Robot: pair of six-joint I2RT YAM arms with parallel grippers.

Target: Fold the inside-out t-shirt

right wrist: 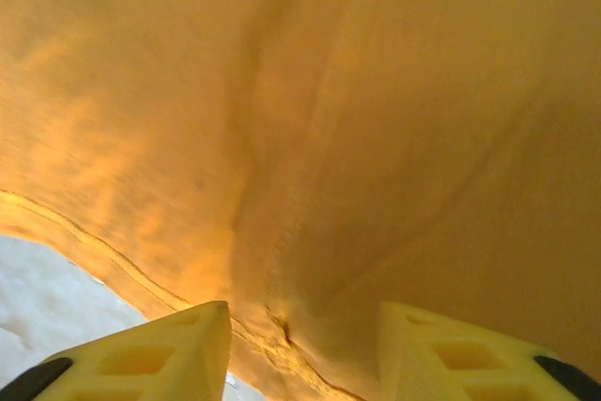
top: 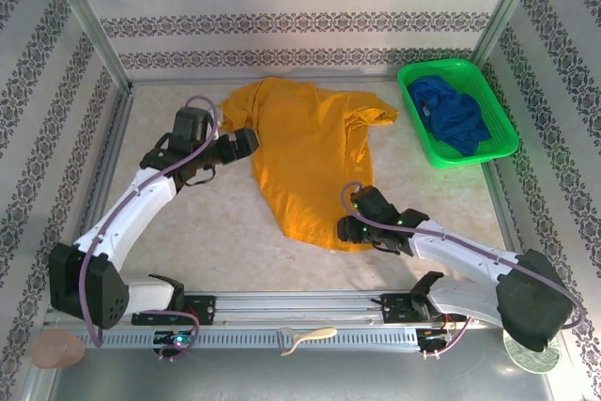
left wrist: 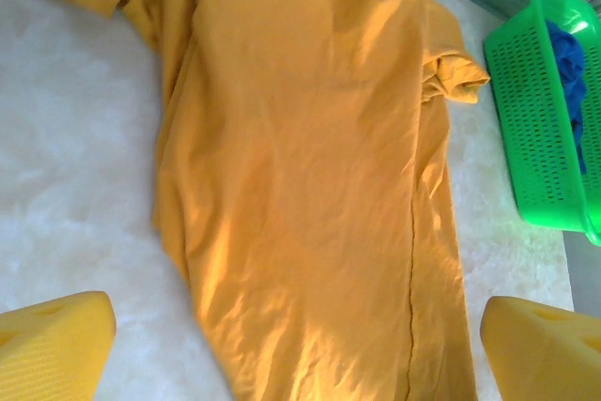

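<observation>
Across the table, we see the mustard t-shirt lying spread between both arms. Left wrist view: left jaws gape wide, shirt beyond them. Right wrist view: right jaws stand parted, shirt hem between.

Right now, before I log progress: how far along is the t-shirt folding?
Done: t-shirt lies spread roughly flat on the table. In hand: nothing gripped; left gripper open beside it, right gripper closing at the hem. Left: every fold.

T-shirt spread flat; green basket right; pincer wide.
</observation>
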